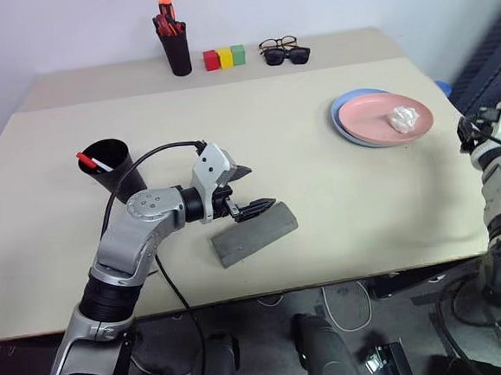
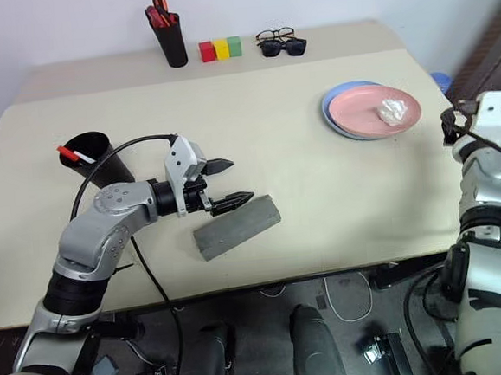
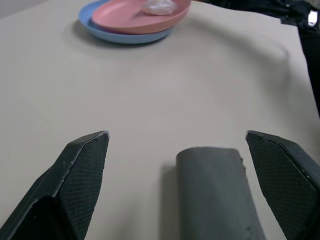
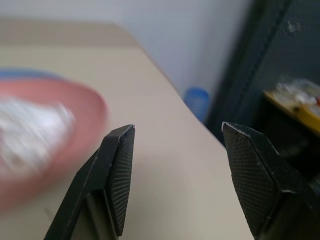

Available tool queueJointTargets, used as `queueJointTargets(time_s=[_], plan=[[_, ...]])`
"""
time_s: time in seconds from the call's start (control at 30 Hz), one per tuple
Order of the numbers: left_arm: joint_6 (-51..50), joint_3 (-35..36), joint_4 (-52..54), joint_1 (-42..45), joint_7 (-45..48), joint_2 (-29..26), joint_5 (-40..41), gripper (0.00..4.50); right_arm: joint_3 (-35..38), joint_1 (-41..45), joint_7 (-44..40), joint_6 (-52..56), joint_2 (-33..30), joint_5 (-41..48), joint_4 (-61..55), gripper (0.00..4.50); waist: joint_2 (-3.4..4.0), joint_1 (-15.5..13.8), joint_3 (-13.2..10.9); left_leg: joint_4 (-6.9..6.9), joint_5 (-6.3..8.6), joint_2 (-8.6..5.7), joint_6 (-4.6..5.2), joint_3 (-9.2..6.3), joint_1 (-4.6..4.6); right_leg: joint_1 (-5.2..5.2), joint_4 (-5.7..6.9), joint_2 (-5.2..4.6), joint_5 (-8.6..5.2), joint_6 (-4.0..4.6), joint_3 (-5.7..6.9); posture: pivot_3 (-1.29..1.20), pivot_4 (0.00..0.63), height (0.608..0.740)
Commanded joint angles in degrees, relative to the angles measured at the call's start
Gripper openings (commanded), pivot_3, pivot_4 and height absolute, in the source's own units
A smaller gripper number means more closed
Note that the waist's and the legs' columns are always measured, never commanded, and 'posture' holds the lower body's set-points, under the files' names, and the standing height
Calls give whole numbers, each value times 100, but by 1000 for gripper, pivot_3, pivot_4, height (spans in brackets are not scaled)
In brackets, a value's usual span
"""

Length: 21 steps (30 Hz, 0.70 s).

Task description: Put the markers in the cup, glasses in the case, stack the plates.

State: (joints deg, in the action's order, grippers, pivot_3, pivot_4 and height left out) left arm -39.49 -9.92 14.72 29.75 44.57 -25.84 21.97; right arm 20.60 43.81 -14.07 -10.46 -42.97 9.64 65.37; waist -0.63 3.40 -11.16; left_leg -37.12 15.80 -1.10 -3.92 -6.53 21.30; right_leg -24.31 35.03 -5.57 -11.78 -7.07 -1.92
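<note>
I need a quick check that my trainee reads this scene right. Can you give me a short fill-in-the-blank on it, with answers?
1. The pink plate sits on top of the ____ plate.
2. The crumpled white lump lies on the ____ plate.
3. The left gripper hangs open over one end of the grey ____.
4. The black cup holds a ____ marker.

Missing words: blue; pink; case; red

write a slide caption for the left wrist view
Open left end effector over the grey case, pink plate stacked on blue plate beyond.

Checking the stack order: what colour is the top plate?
Salmon pink; the top plate lies on the light blue plate, clearest in the left eye view.
</note>
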Motion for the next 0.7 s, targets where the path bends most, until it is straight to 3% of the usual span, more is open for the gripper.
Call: queueJointTargets(time_s=[0.03, 0.7], plan=[[96, 65, 90, 120, 22, 2, 39, 4500, -72, 9, 102, -136, -39, -117, -161, 2796, 0, 58, 0, -2, 0, 0, 0, 1, 0, 0, 2, 0, 2, 2, -1, 0, 150, 740], [-141, 263, 439, -87, -156, -211, 168, 4500, 99, 716, -377, 131, 653, 287, 207, 2796, -1, 54, -1, -7, -1, -5, 2, 28, -11, 2, -2, 7, 18, -14, -45, 0, 150, 740]])
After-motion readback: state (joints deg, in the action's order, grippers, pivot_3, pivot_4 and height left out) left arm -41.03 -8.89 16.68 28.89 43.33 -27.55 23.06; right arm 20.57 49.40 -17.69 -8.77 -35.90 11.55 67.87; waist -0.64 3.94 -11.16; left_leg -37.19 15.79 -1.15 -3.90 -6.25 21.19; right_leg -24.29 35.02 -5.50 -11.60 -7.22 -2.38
